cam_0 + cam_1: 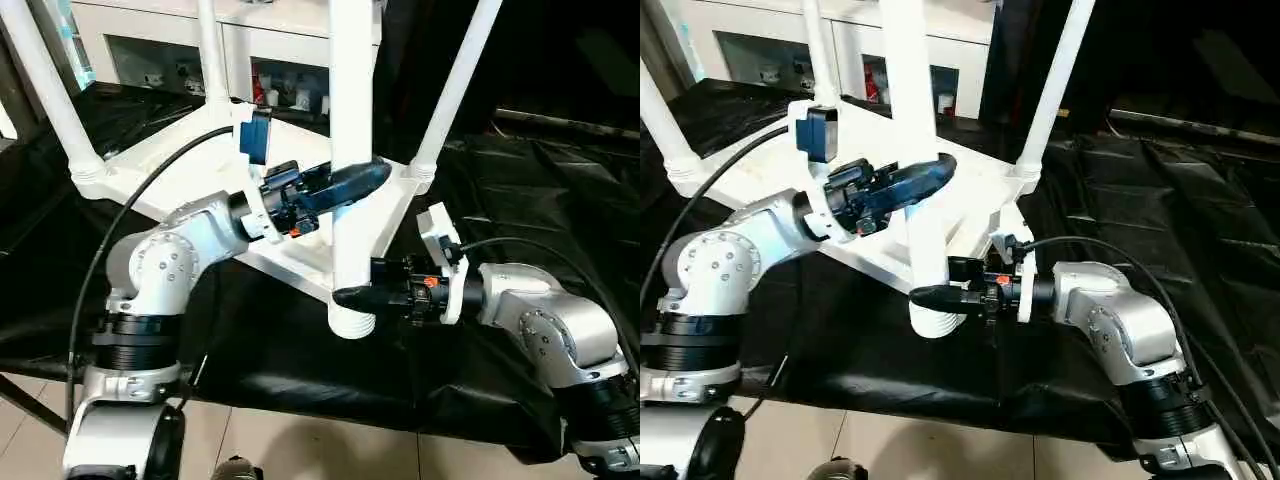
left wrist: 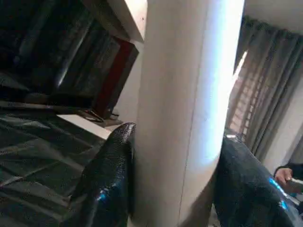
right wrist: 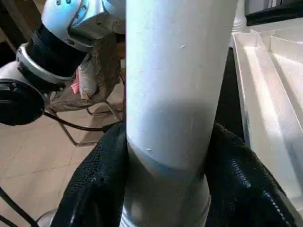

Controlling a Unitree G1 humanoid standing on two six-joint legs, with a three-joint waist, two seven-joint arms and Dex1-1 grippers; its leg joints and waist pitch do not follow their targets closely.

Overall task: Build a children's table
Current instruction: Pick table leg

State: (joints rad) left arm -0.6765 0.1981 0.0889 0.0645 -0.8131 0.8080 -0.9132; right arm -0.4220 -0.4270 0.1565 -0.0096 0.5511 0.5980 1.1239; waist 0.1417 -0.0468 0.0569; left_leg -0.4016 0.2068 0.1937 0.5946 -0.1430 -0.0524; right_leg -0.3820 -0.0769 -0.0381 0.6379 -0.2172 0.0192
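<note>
The white tabletop [image 1: 190, 155] lies upside down on the black-draped table, ribbed side up. Three white legs stand in its corner sockets: far left [image 1: 45, 85], back [image 1: 210, 50] and right [image 1: 455, 85]. A fourth white leg [image 1: 350, 150] stands upright at the near corner, its thick ringed end [image 1: 352, 322] low by the tabletop's edge. My left gripper [image 1: 350, 182] is shut on this leg partway up; its black fingers [image 2: 106, 184] press both sides. My right gripper [image 1: 352, 296] is shut on the same leg just above the ringed end, fingers [image 3: 94, 184] clasping it.
A white glass-door cabinet [image 1: 160, 45] stands behind the black-draped table [image 1: 560, 210]. Beige tiled floor [image 1: 300, 450] lies below the table's near edge. A person's hand [image 2: 284, 176] shows in the left wrist view, far off. Black cables run along both forearms.
</note>
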